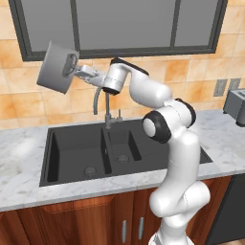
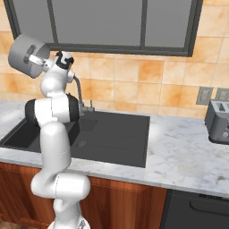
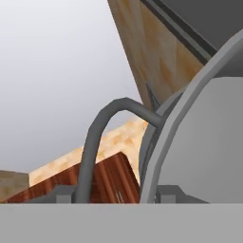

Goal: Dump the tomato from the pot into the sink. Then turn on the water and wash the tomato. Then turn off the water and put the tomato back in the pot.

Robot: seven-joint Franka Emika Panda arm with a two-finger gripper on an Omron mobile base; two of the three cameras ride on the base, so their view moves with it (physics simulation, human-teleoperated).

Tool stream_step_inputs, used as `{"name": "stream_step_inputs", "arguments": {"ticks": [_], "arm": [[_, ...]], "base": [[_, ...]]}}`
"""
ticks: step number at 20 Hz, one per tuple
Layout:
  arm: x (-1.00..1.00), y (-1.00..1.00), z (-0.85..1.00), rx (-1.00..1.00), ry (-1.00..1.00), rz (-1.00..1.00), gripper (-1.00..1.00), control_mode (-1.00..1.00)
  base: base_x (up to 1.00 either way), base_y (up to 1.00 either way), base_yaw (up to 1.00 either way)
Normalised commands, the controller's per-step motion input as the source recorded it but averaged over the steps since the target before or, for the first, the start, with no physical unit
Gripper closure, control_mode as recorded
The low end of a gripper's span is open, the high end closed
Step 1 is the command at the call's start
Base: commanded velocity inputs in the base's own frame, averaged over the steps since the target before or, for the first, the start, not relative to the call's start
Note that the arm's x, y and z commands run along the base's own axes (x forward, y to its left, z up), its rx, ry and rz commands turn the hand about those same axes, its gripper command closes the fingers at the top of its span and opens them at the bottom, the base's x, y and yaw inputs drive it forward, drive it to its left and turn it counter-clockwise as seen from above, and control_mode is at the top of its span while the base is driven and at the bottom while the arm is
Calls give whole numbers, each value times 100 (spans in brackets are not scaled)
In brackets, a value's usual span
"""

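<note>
Holding the pot (image 1: 55, 67) high above the left end of the sink (image 1: 76, 153), the gripper (image 1: 72, 67) is clamped partway closed on the pot's rim by a side handle (image 3: 102, 142). Pot is tipped well over on its side, in front of the window's lower left corner. Faucet (image 1: 106, 107) stands at the sink's back edge, between the two basins. Tomato can't be made out in either basin. Toaster (image 2: 218, 120) sits at the counter's far right end.
</note>
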Motion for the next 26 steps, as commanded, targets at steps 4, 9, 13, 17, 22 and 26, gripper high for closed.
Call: {"name": "stream_step_inputs", "arguments": {"ticks": [4, 9, 13, 17, 22, 26], "arm": [[0, -39, 34, 20, 0, -1, 100, -100], [0, -38, 15, 17, 1, -2, 100, -100], [0, -26, 1, 14, 5, -2, 100, -100], [0, -10, 7, 13, 5, 0, 100, -100], [0, 0, 18, 14, 4, 0, 100, -100], [-15, -5, 39, 11, 3, 0, 100, -100]], "base": [[0, 0, 0], [0, 0, 0], [0, 0, 0], [0, 0, 0], [0, 0, 0], [0, 0, 0]]}}
